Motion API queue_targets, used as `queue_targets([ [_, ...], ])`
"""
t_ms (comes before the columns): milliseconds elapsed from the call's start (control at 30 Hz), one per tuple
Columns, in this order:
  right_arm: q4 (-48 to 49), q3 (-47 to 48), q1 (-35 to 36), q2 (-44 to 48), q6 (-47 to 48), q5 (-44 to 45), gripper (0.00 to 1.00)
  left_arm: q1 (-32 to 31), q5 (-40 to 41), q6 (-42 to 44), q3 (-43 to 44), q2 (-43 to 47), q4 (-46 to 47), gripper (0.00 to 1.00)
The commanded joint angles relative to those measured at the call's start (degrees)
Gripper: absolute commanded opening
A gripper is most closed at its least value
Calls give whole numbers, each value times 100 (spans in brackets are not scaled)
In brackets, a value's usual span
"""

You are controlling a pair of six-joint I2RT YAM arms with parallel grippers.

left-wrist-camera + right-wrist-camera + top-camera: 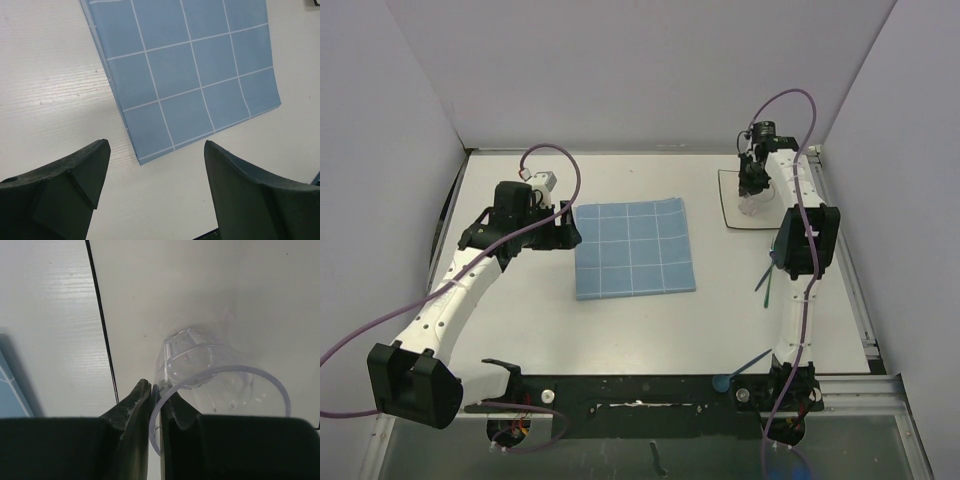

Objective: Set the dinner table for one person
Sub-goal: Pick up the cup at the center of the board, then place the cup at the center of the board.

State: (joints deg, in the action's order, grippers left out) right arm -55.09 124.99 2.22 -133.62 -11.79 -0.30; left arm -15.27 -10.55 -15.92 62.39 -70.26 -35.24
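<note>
Dinner table (520, 330): white rectangular tabletop, partly laid.

Top external view.
- Blue grid placemat (633, 248): flat at mid-table, slightly askew, with nothing on it.
- Square white dark-rimmed plate (728, 195): far right corner, well apart from the placemat.
- Clear cup (753, 207): standing on the plate.
- Right gripper (752, 188): down at the cup.
- Left gripper (563, 226): just beside the placemat's left edge.
- Thin dark item (766, 282): beside the right arm, too small to identify.

Left wrist view.
- Left gripper (156, 147): jaws spread wide with nothing between them, over bare tabletop (50, 75) at a corner of the placemat (190, 65).

Right wrist view.
- Right gripper (154, 390): fingers pinched together on the near rim of the transparent plastic cup (210, 370), its thin wall caught between them.
- Cup: upright on the plate (200, 285). The plate's dark rim line runs just to the left.

Progress, as judged: early.
- Done: the placemat looks laid.
- In hand: the cup is gripped but not lifted.
- Left: the plate has to go onto the mat, the cup beside it, and any cutlery after that.
</note>
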Motion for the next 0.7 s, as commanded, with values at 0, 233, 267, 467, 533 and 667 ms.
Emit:
queue_targets([
  [0,-33,-106,122,206,-78,-46,0,40,-72,-38,44,103,270,75],
  [233,-500,-441,331,849,-258,825,0,44,-101,-60,-49,208,332,75],
  [267,-519,-635,350,1053,-344,799,0,44,-105,-59,-63,226,355,75],
  [467,-106,-2446,634,2563,-744,654,0,75,-163,-36,-82,259,451,75],
  [533,-112,-2797,798,2930,-834,799,0,86,-187,0,-57,250,450,75],
  [667,-246,-3372,1064,3480,-1015,976,0,103,-227,19,-63,272,471,75],
])
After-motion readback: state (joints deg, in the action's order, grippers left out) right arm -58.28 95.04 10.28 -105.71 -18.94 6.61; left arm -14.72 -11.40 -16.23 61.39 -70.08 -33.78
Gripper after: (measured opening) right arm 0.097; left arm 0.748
